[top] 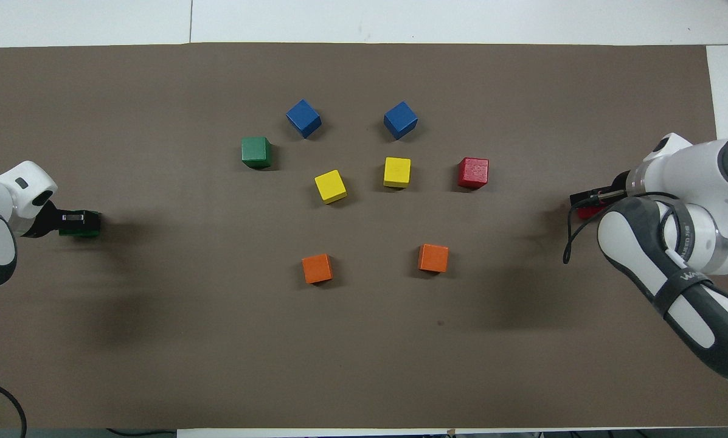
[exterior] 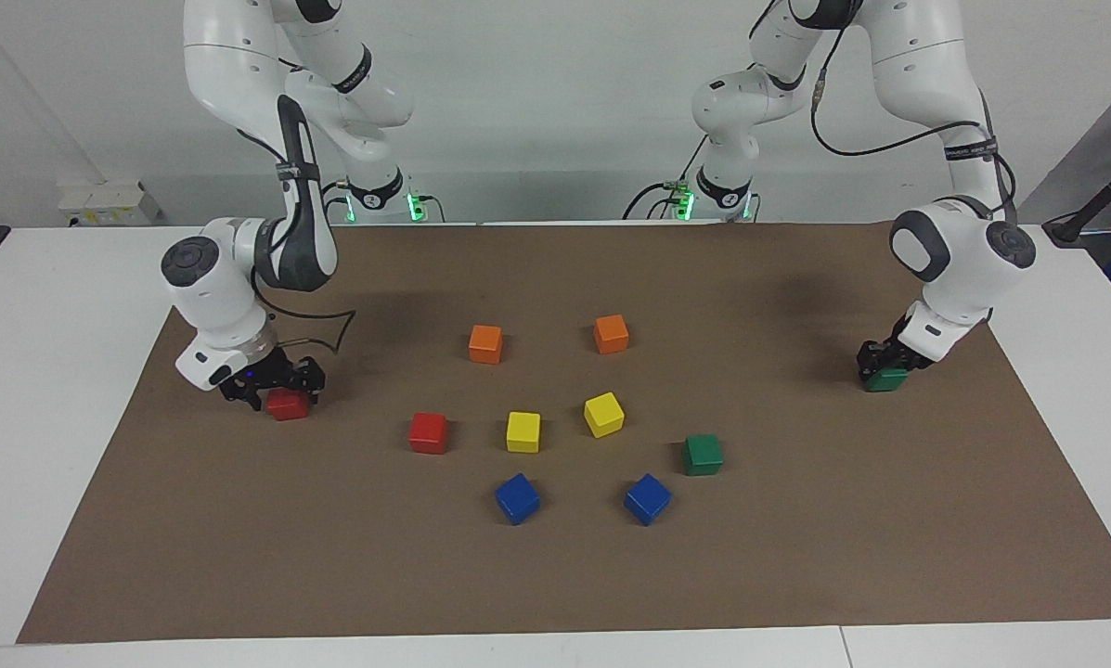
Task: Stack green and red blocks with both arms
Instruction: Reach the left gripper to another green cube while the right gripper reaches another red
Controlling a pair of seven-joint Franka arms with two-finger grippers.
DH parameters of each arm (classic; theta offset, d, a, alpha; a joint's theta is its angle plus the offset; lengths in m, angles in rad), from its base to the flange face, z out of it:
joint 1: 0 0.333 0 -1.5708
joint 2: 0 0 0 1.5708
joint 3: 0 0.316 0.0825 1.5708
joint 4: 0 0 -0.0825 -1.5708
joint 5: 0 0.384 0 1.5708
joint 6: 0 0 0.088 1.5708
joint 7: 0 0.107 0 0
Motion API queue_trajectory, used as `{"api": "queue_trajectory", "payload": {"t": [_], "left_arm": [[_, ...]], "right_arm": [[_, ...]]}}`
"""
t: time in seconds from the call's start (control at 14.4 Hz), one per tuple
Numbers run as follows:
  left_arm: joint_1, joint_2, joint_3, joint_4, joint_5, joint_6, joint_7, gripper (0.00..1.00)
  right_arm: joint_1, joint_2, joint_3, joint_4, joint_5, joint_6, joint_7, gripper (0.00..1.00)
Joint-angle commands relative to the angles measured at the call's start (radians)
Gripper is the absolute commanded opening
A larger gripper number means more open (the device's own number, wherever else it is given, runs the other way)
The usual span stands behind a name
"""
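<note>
My right gripper [exterior: 281, 394] is down at the mat near the right arm's end, open over a red block [exterior: 289, 405]; it also shows in the overhead view [top: 585, 205], with the red block [top: 589, 212] mostly hidden under it. My left gripper [exterior: 883, 369] is down at the left arm's end, opening around a green block [exterior: 887, 380], also seen from overhead [top: 79, 222] with that green block [top: 87, 226]. A second red block [exterior: 428, 432] [top: 474, 173] and a second green block [exterior: 703, 455] [top: 256, 152] lie free in the middle of the mat.
Two orange cubes [exterior: 485, 343] [exterior: 611, 333] lie nearer the robots. Two yellow cubes [exterior: 523, 431] [exterior: 603, 414] lie between the free red and green blocks. Two blue cubes [exterior: 517, 498] [exterior: 647, 498] lie farthest out. The brown mat [exterior: 796, 557] covers the white table.
</note>
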Motion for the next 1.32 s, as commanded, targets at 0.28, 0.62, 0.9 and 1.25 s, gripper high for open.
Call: {"api": "queue_trajectory", "payload": {"t": [0.28,0.62,0.9,1.25], "left_arm": [[-0.003,-0.007,-0.007,0.075,0.030,-0.051,0.028,1.00],[-0.130,0.031,-0.009,0.392,0.045,-0.364,-0.088,1.00],[-0.307,0.073,-0.010,0.491,0.034,-0.400,-0.292,1.00],[-0.475,0.213,-0.010,0.621,0.024,-0.384,-0.454,1.00]], "right_arm": [[0.147,0.021,0.020,0.426,0.001,-0.410,0.371,1.00],[0.281,0.090,0.018,0.452,-0.017,-0.319,0.647,1.00],[0.324,0.165,0.018,0.474,-0.033,-0.280,0.658,1.00],[0.344,0.202,0.020,0.473,-0.044,-0.216,0.660,1.00]]}}
